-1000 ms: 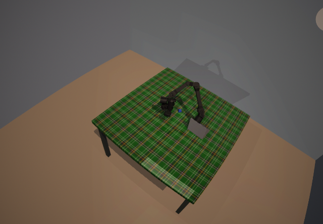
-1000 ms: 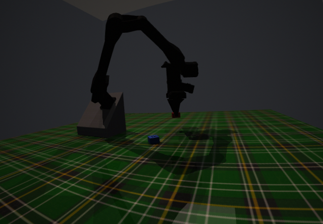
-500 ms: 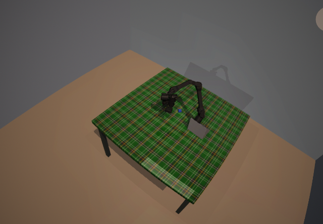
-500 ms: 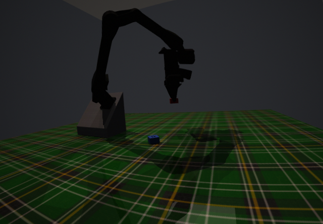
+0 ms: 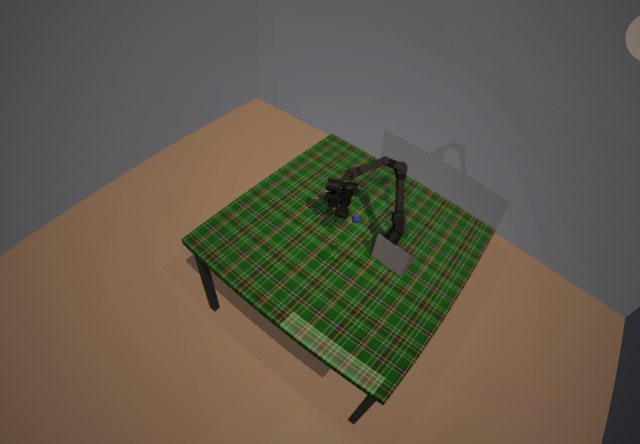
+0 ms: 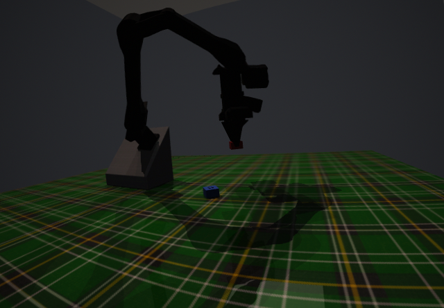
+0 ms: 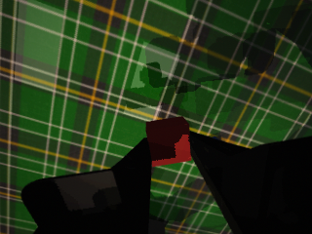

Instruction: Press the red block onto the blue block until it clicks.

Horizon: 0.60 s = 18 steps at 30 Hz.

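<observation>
The gripper (image 6: 235, 142) (image 7: 167, 139) is pinching the red block (image 6: 236, 148) (image 7: 169, 141) between its two fingers and is holding it up in the air, well above the plaid tablecloth (image 5: 289, 253) (image 6: 107, 261) (image 7: 44, 112). In the wrist view the fingers are pressing on opposite sides of the block, which is showing a dark face and a brighter red patch at its lower right. In the top view the gripper's own body is hiding the block.

The blue block (image 5: 356, 219) (image 6: 211, 191) is sitting on the cloth near the raised gripper, and it is standing apart from the red one; small raised studs are showing on its upper face. The six-joint arm (image 5: 400, 191) (image 6: 132, 78) is rising from a wedge-shaped grey base (image 5: 390, 255) (image 6: 161, 168), bending over at its elbow and pointing the gripper downward.

The arm is casting a shadow across the green cloth, whose white, yellow and dark lines are crossing. Farther out, dark legs (image 5: 207, 284) are supporting the table over a tan floor (image 5: 103, 274), and grey walls (image 5: 155, 41) (image 6: 340, 82) are standing behind.
</observation>
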Each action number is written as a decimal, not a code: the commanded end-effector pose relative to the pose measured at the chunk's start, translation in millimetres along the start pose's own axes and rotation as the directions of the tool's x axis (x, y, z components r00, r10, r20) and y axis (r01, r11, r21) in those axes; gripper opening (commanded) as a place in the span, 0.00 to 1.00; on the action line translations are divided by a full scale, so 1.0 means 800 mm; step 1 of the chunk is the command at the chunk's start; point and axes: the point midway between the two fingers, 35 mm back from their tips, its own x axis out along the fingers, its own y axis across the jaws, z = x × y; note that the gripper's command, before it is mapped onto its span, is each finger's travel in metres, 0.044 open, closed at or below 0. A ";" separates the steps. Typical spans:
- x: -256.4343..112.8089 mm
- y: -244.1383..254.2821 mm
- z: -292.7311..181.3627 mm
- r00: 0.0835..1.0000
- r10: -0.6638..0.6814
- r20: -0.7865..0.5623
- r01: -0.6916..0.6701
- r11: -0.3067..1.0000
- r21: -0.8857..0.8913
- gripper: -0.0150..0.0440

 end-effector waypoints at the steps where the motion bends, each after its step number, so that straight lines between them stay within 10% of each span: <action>1: 0.009 -0.021 -0.015 1.000 -0.004 0.001 0.004 0.999 -0.038 0.25; 18: 0.042 -0.092 -0.083 1.000 -0.023 -0.013 0.021 0.986 -0.166 0.25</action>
